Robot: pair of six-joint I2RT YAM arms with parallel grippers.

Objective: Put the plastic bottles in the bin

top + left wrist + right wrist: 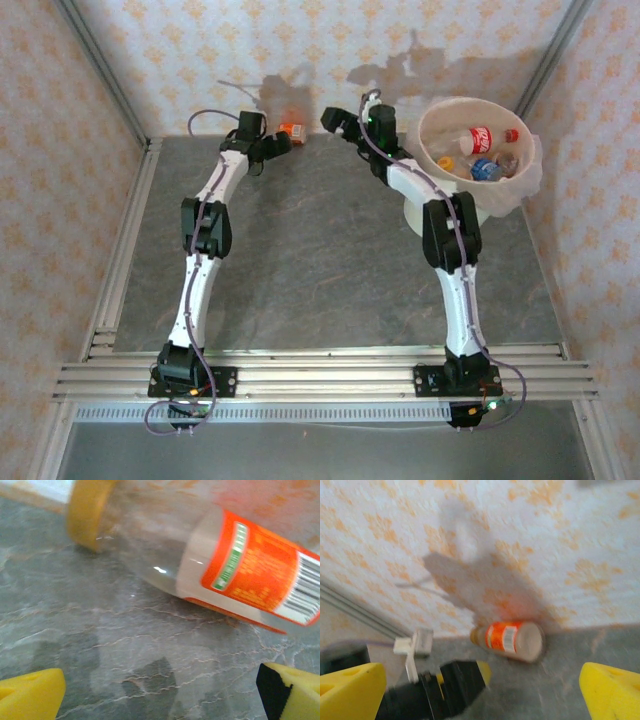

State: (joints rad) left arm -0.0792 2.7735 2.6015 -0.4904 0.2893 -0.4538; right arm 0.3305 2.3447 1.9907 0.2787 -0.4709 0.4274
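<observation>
A clear plastic bottle (291, 129) with an orange label and a yellow cap lies on its side at the foot of the back wall. My left gripper (277, 143) stands open just short of it. In the left wrist view the bottle (250, 565) lies just beyond the yellow pads (30, 695), with bare table between them. My right gripper (334, 120) is open and empty to the bottle's right, facing it; the right wrist view shows the bottle (507, 638) base-on. The bin (500, 198) stands at the back right with several bottles (481, 137) inside.
The patterned back wall rises right behind the bottle. The left arm's black and yellow gripper (455, 680) crosses the lower left of the right wrist view. A metal frame rail (120, 250) runs along the table's left edge. The grey marbled table (320, 260) spreads between the arms.
</observation>
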